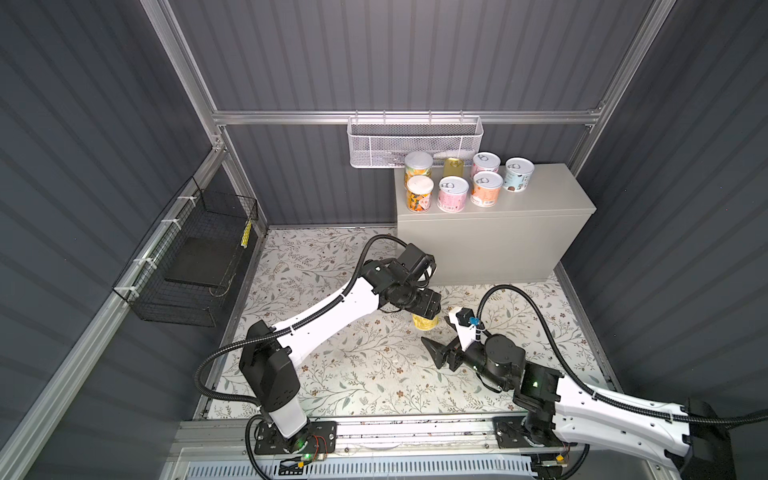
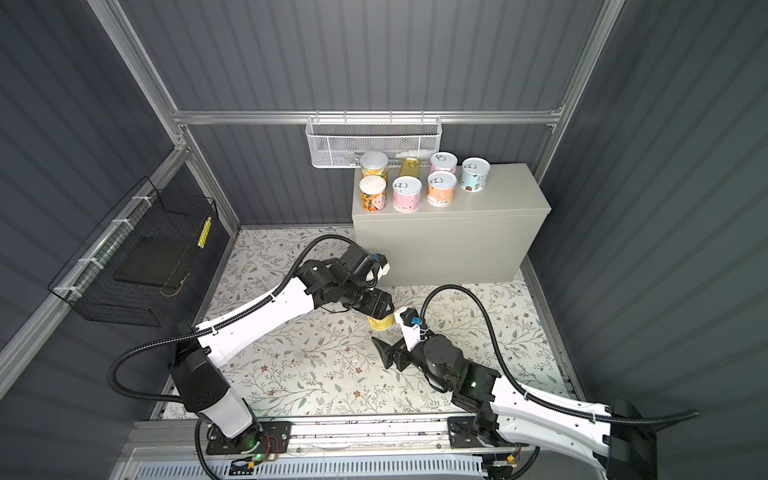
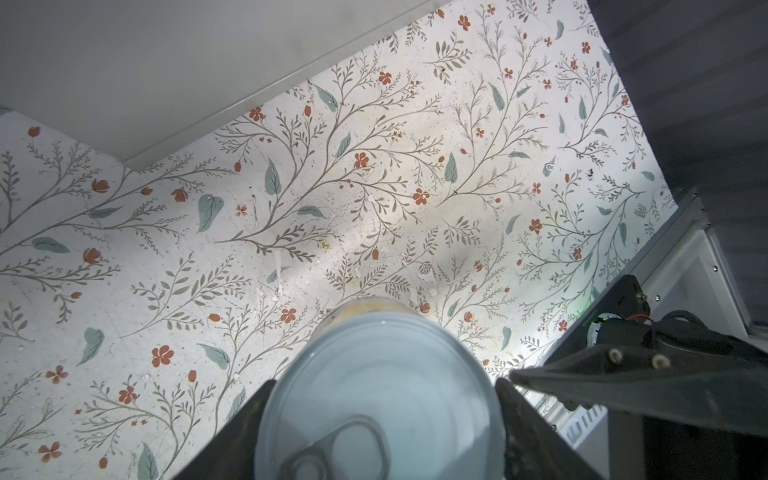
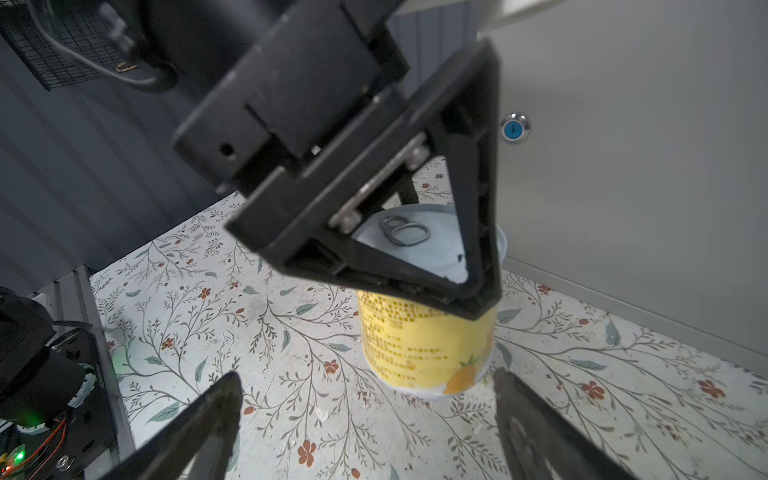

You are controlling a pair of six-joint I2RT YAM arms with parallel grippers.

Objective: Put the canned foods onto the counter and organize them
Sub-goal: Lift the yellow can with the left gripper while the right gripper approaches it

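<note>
Your left jaws are clamped on the top end of the yellow can [image 1: 425,322], one on each side of its silvery pull-tab lid, just right of centre in both top views. The can is roughly upright over the floral floor [image 1: 365,374], in front of the table [image 1: 548,216]. Its base is clear of the floor.

Your right jaws stand wide apart and hold nothing. In the right wrist view they sit at the lower edge of the frame, with the can ahead of them, near but not touching.

The seven other cans stand on the table in the upper right of the frame, grouped in two rows toward its left end. The orange cans [image 1: 419,194] are at the left, the gold tin [image 1: 453,167] and pink cans [image 1: 452,195] in the middle, and the blue-grey can [image 1: 518,175] at the right.
</note>
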